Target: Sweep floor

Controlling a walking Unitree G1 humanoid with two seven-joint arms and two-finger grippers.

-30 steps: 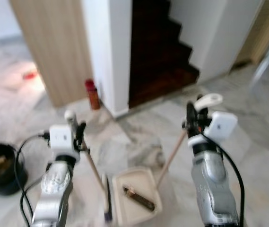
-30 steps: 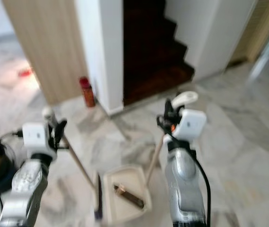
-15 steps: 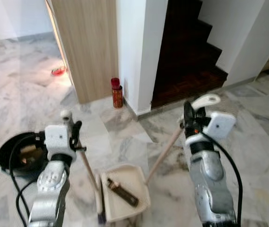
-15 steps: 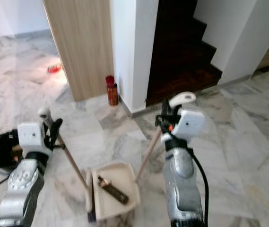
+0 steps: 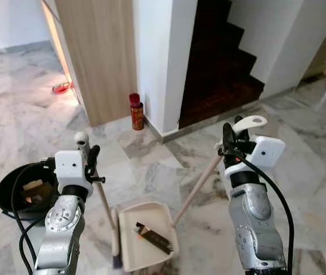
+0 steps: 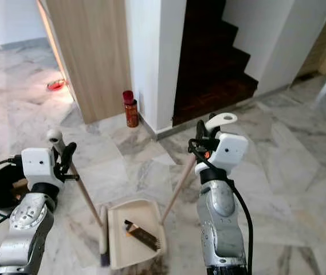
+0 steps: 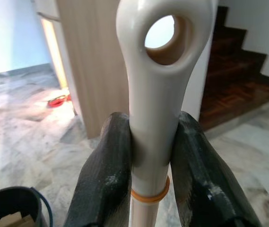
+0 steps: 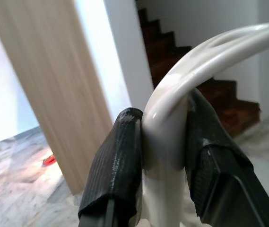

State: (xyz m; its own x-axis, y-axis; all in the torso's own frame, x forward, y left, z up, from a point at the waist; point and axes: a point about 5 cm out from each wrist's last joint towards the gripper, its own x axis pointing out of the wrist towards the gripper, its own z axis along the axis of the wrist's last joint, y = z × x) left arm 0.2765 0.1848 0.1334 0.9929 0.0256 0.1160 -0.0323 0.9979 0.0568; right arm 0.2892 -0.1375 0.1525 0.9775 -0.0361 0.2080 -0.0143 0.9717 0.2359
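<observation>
Two tools on the go here: the left gripper (image 7: 149, 156) has its jaws clamped on the cream top of the broom handle (image 5: 97, 192), right below the hanging hole, and the right gripper (image 8: 165, 156) has its jaws squeezed on the curved white grip of the dustpan handle (image 5: 196, 186).

Taking the dustpan (image 5: 145, 236) as the landmark: it sits flat on the marble floor (image 5: 317, 172) between the two silver arms, with a dark brown stick-like piece of rubbish (image 5: 154, 238) lying inside it. The broom's dark head (image 5: 116, 240) is pressed right up against the pan's edge on the robot's left. Its own long handle slants up from the pan's right rim to the right gripper.

Further to the robot's left of the pan is a black bucket (image 5: 22, 189) with some scraps in it. Well beyond the pan, a red spray can (image 5: 135, 111) stands at the foot of the wooden panel, beside the white pillar, next to the dark staircase (image 5: 220, 69).
</observation>
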